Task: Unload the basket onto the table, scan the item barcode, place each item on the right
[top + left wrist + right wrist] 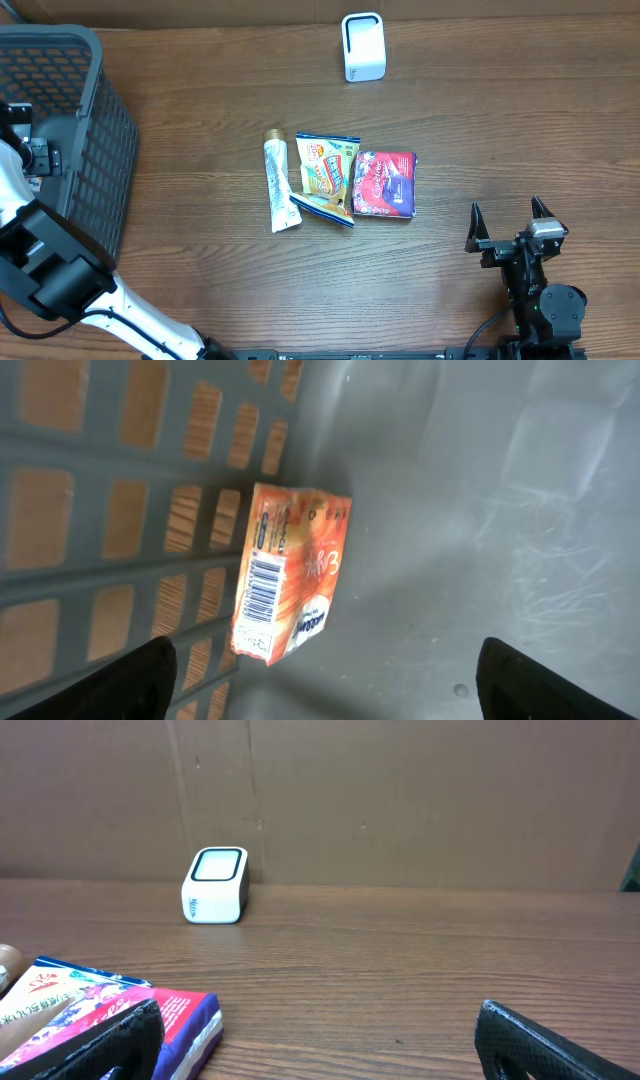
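Left claw (330,680) gapes over orange box (290,575) in basket (105,150); right claw (507,222) wide.

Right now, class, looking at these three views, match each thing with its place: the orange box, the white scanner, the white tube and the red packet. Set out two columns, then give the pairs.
Things
1. orange box
2. white scanner
3. white tube
4. red packet

Places
A. standing alone near the far edge of the table
B. inside the grey basket
C. right end of the cluster of items
D. left end of the cluster of items

Pairs: 1-B, 2-A, 3-D, 4-C
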### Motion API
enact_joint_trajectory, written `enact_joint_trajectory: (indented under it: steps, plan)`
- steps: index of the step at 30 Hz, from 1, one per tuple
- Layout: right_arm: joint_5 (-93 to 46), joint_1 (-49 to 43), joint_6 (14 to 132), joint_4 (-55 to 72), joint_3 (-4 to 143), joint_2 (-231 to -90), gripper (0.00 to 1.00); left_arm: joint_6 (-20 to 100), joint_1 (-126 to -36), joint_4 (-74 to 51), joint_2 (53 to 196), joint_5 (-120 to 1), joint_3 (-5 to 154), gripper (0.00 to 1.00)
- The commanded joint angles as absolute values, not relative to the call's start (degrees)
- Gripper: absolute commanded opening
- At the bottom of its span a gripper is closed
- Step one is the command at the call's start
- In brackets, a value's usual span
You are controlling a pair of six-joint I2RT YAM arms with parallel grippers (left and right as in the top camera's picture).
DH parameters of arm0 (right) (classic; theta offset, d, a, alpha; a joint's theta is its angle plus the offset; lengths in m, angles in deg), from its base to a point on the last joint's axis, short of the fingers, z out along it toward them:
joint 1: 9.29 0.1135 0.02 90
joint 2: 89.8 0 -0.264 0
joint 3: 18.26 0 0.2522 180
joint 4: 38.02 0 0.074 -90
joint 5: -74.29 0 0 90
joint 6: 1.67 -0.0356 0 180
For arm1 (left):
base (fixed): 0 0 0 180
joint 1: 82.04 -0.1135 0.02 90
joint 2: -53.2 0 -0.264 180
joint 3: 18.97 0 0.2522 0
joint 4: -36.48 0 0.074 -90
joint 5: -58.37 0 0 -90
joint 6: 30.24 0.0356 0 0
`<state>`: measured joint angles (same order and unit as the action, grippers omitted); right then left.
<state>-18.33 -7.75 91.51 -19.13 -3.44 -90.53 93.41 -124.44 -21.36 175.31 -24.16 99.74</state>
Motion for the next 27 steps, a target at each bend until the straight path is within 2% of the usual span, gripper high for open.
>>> enact_joint_trajectory:
  steps: [1, 10, 22, 27]
  plan:
    - [-18.3, -7.6, 91.2, -19.5, -4.0, -90.0, 1.0, 95.4, -124.1, -20.8, 177.8, -25.8, 99.0, 0.87]
    - [-18.3, -7.6, 91.2, -19.5, -4.0, -90.0, 1.0, 94.8, -123.1, -19.6, 179.5, -26.7, 99.0, 0.87]
    - [-18.3, -7.6, 91.2, -19.5, -4.0, -90.0, 1.0, 89.0, -123.4, -18.2, 179.5, -17.9, 99.0, 0.84]
    - [-18.3, -7.6, 91.2, -19.5, -4.0, -90.0, 1.0, 89.8, -123.4, -17.4, 179.6, -20.6, 98.5, 0.86]
